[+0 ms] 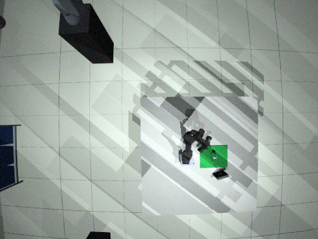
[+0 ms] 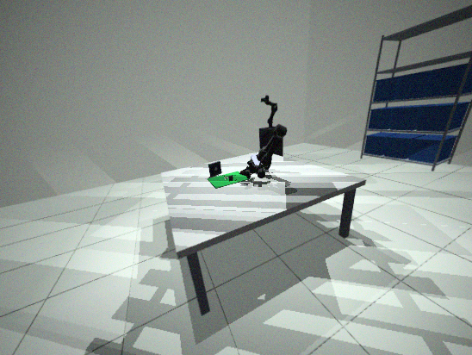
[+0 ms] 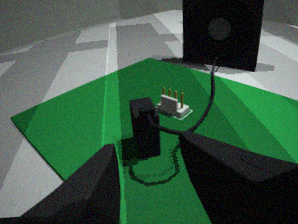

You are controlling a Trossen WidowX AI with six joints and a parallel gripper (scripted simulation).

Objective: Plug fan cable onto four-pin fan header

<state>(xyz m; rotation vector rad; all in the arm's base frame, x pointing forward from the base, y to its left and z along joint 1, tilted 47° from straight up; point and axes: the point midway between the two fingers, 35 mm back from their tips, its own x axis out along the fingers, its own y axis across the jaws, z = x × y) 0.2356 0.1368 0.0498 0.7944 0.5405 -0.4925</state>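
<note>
Four pins bare on header (image 1: 214, 157) (image 2: 226, 177) (image 3: 170, 104). Plug (image 1: 213, 152) (image 2: 231, 177) (image 3: 145, 131) stands off it, on the claw's side, long axis roughly upright. Claw (image 1: 206, 145) (image 2: 245, 174) (image 3: 148, 147): fingers apart, nothing gripped; plug just ahead of the tips. Judgement: advance toward header, straddle plug, regrip before lifting.
</note>
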